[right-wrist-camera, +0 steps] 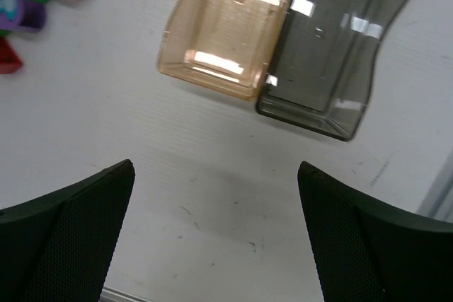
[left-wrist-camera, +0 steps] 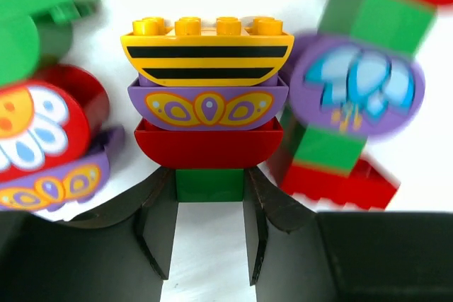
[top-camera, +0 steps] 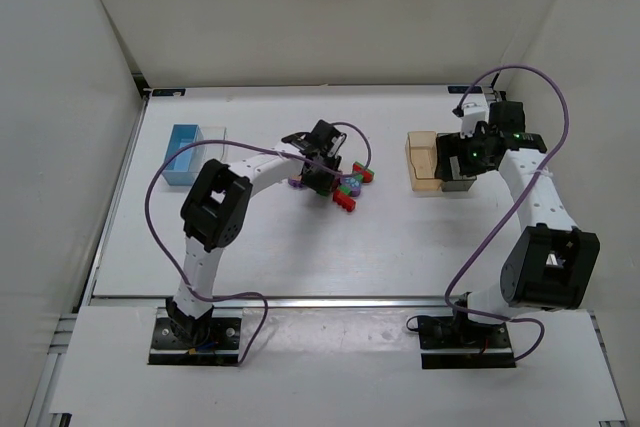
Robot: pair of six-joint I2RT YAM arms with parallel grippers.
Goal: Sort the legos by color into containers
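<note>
In the left wrist view my left gripper (left-wrist-camera: 209,187) is shut on the green bottom brick (left-wrist-camera: 209,183) of a stack, with red (left-wrist-camera: 208,145), purple (left-wrist-camera: 208,107) and yellow striped (left-wrist-camera: 207,51) bricks on top. More mixed stacks lie at the left (left-wrist-camera: 42,132) and the right (left-wrist-camera: 350,97). In the top view the left gripper (top-camera: 320,165) is at the lego cluster (top-camera: 350,187) mid-table. My right gripper (right-wrist-camera: 216,167) is open and empty above bare table, near the orange bin (right-wrist-camera: 230,22) and the smoky grey bin (right-wrist-camera: 333,47).
The blue bin (top-camera: 183,155) and a clear bin (top-camera: 213,139) stand side by side at the back left. The orange bin (top-camera: 421,162) stands at the back right, with the grey bin mostly hidden under my right gripper (top-camera: 470,152). White walls enclose the table.
</note>
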